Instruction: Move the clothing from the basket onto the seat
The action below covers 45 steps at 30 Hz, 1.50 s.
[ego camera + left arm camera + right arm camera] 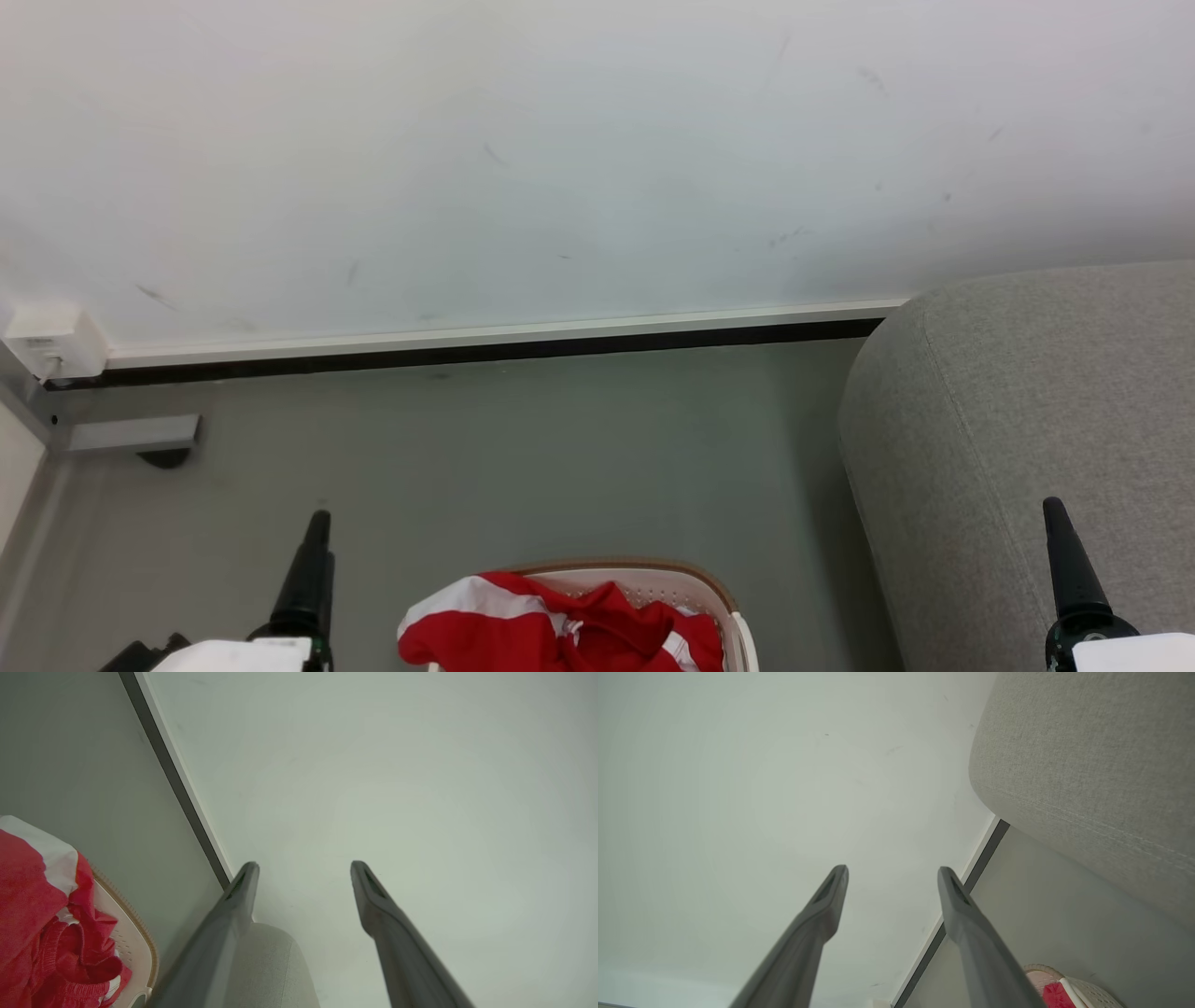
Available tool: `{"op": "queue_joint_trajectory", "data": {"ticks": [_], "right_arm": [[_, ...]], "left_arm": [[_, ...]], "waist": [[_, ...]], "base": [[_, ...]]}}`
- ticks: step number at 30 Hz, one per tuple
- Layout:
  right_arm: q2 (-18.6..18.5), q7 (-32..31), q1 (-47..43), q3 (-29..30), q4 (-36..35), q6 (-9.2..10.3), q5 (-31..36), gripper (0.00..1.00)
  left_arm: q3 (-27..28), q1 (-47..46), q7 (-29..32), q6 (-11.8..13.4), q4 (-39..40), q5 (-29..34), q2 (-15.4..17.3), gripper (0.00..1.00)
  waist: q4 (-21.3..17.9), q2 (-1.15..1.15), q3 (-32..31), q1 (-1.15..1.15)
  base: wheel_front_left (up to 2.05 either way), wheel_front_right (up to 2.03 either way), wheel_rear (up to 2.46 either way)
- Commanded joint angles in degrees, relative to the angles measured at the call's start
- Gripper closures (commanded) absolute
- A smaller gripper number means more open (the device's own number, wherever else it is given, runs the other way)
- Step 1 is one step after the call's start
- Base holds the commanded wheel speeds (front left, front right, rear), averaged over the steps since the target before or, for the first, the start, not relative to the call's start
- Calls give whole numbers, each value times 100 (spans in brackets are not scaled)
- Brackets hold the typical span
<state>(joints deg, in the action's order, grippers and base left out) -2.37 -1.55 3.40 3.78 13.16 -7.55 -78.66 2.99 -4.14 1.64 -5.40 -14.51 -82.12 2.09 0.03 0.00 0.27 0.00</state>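
The clothing (pixel 560 625), bright red with white panels, lies heaped in the white basket (pixel 695 583) with a brown rim at the bottom centre of the head view. The grey woven seat (pixel 1018 401) stands to the basket's right. My left gripper (pixel 317 537) hangs left of the basket and my right gripper (pixel 1057 527) is in front of the seat. In the left wrist view, the left gripper (pixel 304 868) is open and holds nothing, with the clothing (pixel 42 914) and basket (pixel 135 942) at lower left. The right gripper (pixel 893 873) is open too, beside the seat (pixel 1087 765).
A white wall (pixel 560 159) with a dark baseboard (pixel 467 353) runs behind the grey floor (pixel 523 448). A white socket box (pixel 54 341) and a grey bracket (pixel 135 432) sit at the far left by a corner.
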Motion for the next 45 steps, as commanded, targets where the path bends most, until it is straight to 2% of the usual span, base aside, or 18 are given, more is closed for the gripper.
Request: {"op": "queue_joint_trajectory", "data": {"ticks": [1, 12, 23, 31, 45], "right_arm": [[-121, 72, 48, -62, -153, 1, 343, 0], [-381, 327, 47, -445, -300, 2, 1854, 0], [-582, 553, 99, -845, -273, 4, 2964, 0], [-681, 700, 146, -1056, -240, 4, 3580, 0], [-713, 925, 116, -1128, -218, 6, 4419, 0]], "left_arm": [[-36, -102, -82, 40, 117, 319, 41, 0], [-164, -38, -336, 226, 202, 1845, 51, 0], [-244, 70, -562, 419, 356, 3324, 82, 0], [-324, 175, -712, 477, 450, 4047, 128, 0], [-469, 251, -932, 350, 593, 4915, 193, 0]], "waist": [[3, 0, 0, 0], [0, 0, 2, 0], [-16, 0, -14, 0], [-1, 0, -14, 0], [-4, 0, -9, 0]], "base": [[0, 0, 0], [0, 0, 0], [0, 0, 0], [0, 0, 0], [0, 0, 0]]}}
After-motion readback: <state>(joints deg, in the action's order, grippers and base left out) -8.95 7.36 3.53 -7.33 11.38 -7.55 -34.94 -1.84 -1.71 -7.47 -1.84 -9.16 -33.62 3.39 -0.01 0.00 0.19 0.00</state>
